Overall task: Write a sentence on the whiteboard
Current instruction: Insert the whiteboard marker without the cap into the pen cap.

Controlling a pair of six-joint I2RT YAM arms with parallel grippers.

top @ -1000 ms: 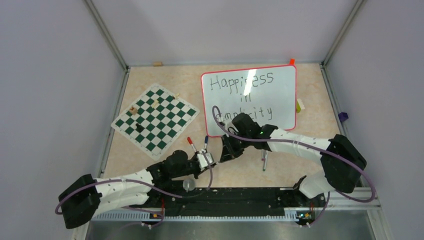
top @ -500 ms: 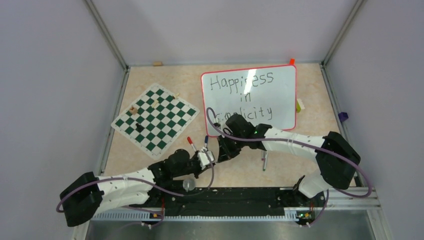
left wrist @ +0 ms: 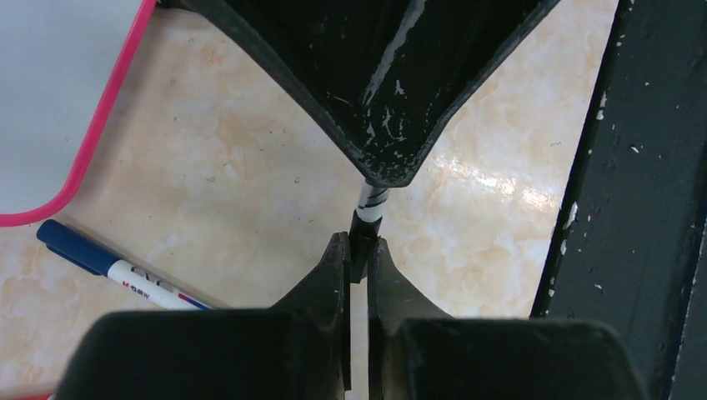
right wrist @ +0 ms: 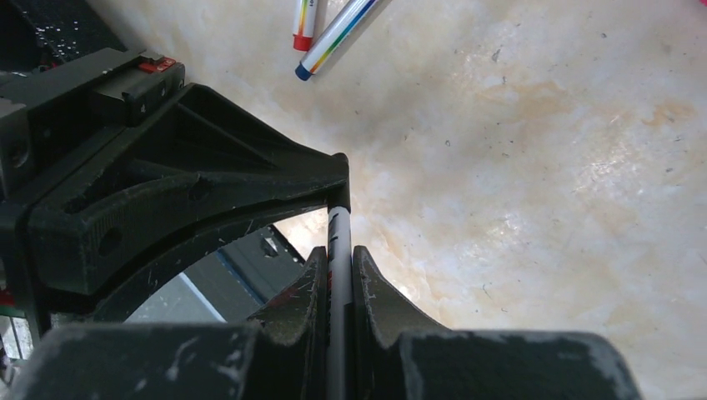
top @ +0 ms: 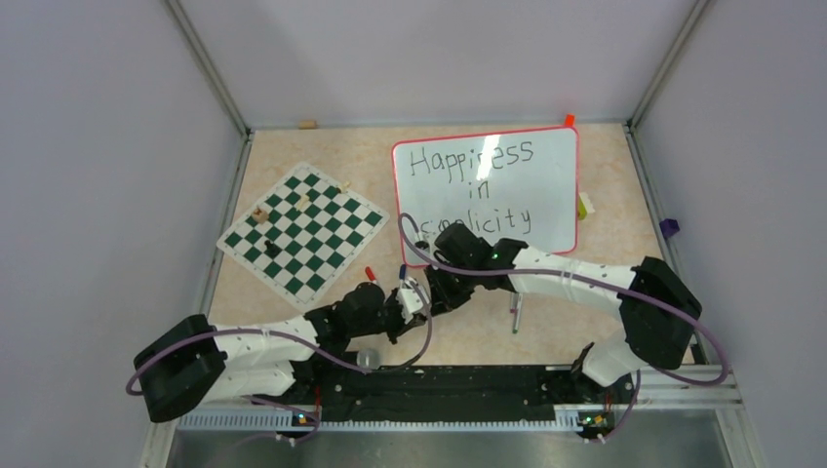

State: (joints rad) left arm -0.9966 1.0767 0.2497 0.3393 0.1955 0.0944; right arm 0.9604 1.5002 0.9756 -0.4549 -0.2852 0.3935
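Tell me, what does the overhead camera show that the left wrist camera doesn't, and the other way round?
Only overhead: the handwriting on the whiteboard, the chess mat with its pieces, and the whole left arm and right arm. Only the left wrist: the left gripper pinching the black end of a thin marker whose other end runs into the right gripper. Both: the whiteboard's red-framed corner and a blue-capped marker lying beside it.

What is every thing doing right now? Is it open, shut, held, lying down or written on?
whiteboard: written on, "Happiness in" and a last word partly hidden by an arm.
black pen: gripped by both hands, one at each end.
left hand: shut on the black pen.
right hand: shut on the black pen.
blue marker: capped, lying loose by the whiteboard's corner.
chess mat: spread out, a few pieces on it.
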